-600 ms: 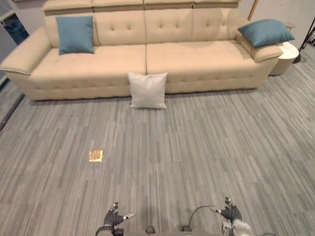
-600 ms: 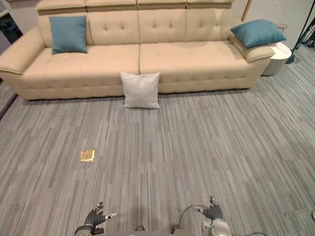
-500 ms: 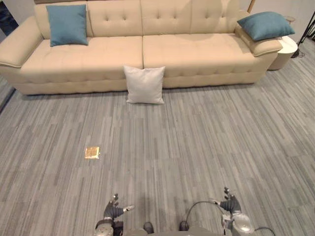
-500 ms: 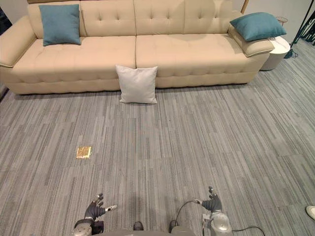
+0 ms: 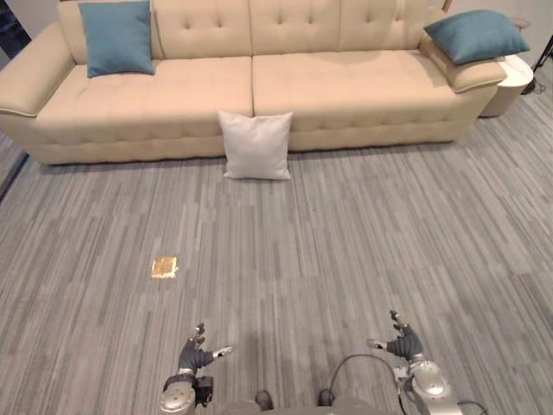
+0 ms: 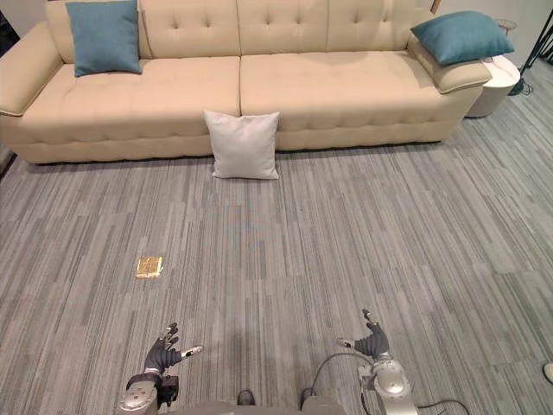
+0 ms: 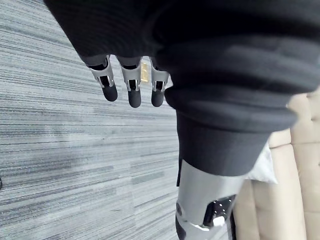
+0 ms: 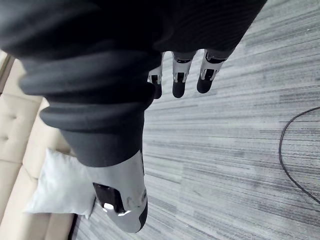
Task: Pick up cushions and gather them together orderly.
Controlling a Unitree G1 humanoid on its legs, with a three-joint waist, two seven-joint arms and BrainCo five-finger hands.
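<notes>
A white cushion (image 5: 256, 145) stands on the floor, leaning against the front of the beige sofa (image 5: 346, 86). One blue cushion (image 5: 116, 37) rests upright against the sofa's back at its left end. A second blue cushion (image 5: 475, 35) lies on the sofa's right armrest. My left hand (image 5: 195, 355) and right hand (image 5: 402, 344) hang low near the bottom edge, far from the cushions, both open and holding nothing. Straight fingers (image 7: 131, 89) show in the left wrist view, and straight fingers (image 8: 179, 80) in the right wrist view.
Grey striped carpet lies between me and the sofa. A small gold floor plate (image 5: 163, 267) sits left of centre. A round white side table (image 5: 511, 82) stands by the sofa's right end. A shoe tip (image 6: 548, 373) shows at the right edge.
The whole picture has shifted slightly, so the camera moved. Both hands show a little higher in the view. The cushions lie as before.
</notes>
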